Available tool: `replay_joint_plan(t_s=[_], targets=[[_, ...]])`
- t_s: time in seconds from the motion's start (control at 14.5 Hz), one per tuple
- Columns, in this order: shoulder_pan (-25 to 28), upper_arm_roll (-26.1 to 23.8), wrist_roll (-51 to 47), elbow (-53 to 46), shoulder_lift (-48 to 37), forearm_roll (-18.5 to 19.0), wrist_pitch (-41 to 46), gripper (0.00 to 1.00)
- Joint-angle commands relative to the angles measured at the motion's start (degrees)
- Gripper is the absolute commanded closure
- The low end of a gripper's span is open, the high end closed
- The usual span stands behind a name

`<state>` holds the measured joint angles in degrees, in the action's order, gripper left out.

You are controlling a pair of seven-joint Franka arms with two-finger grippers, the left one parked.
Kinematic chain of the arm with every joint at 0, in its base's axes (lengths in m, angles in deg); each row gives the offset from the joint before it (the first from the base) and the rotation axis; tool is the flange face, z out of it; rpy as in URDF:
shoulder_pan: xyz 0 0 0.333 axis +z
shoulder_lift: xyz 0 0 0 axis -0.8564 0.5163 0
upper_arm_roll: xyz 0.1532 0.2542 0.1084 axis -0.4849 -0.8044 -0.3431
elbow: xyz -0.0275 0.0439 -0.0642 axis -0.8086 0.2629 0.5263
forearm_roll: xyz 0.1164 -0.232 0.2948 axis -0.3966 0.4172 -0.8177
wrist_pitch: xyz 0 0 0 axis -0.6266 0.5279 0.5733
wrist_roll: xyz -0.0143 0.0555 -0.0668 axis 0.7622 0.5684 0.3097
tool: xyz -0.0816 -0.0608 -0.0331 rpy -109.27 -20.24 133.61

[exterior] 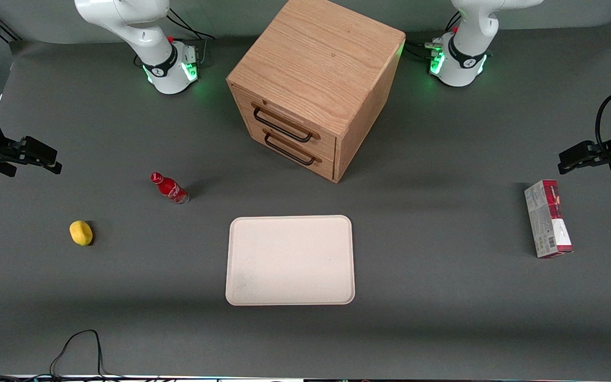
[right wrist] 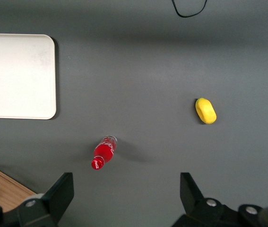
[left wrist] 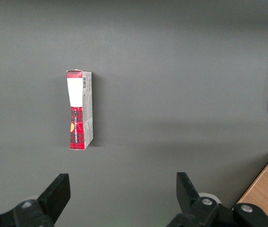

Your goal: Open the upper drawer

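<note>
Above matte table, pincer (exterior: 45, 158) spread, oak upper drawer (exterior: 283, 123) shut

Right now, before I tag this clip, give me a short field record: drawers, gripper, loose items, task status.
upper drawer: shut, flush with the cabinet front, dark bar handle untouched
lower drawer: shut
gripper: open, empty, high over the working arm's end of the table, far from the cabinet
red bottle: upright, between gripper and cabinet
yellow object: on the table, nearer the front camera than the bottle
tray: empty, in front of the drawers
carton: toward the parked arm's end
task status: not started
</note>
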<state>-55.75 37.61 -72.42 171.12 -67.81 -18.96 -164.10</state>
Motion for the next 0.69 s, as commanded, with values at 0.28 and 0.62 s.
replay_joint_plan(t_s=[0.28, 0.62], targets=[[13.86, -0.55, -0.78, -8.85, 7.54, 0.01, 0.03, 0.00], [26.86, -0.63, -0.52, -9.56, 8.52, -0.09, -0.06, 0.00]])
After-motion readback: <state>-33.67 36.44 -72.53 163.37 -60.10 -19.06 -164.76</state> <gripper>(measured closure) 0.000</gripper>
